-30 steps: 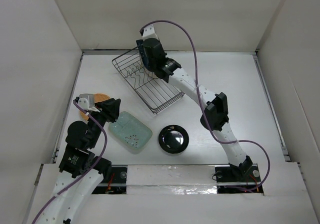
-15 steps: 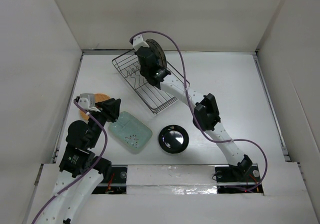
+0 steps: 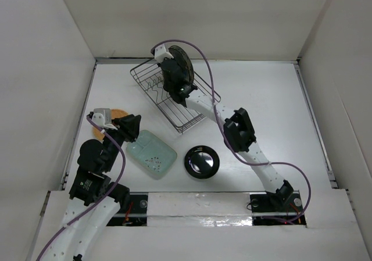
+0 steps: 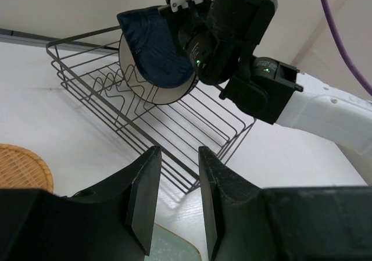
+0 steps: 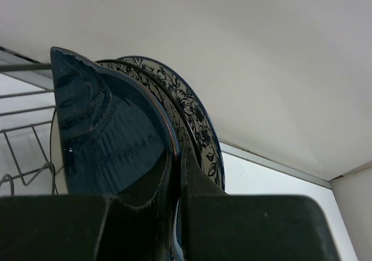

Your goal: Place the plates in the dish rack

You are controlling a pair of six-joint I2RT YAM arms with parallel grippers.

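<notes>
My right gripper (image 3: 174, 78) (image 5: 177, 162) is shut on the dark blue teardrop plate (image 5: 110, 139) (image 4: 154, 49) and holds it on edge over the far end of the grey wire dish rack (image 3: 180, 113) (image 4: 192, 133). The cream floral plate (image 5: 195, 107) (image 4: 157, 92) stands close behind it; I cannot tell whether it is also in the grip. My left gripper (image 3: 132, 121) (image 4: 180, 156) is open and empty above the mint-green plate (image 3: 151, 153) (image 4: 168, 246). The orange plate (image 3: 116, 114) (image 4: 23, 168) lies left of it. The black plate (image 3: 201, 161) lies at centre front.
White walls close in the table on the left, back and right. The rack sits diagonally near the back wall (image 3: 197, 17). The right arm's purple cable (image 3: 209, 81) loops over the rack.
The right gripper has come down a little over the rack's far end and turned slightly, with the plates still upright on edge. The left arm and the plates on the table have not moved.
</notes>
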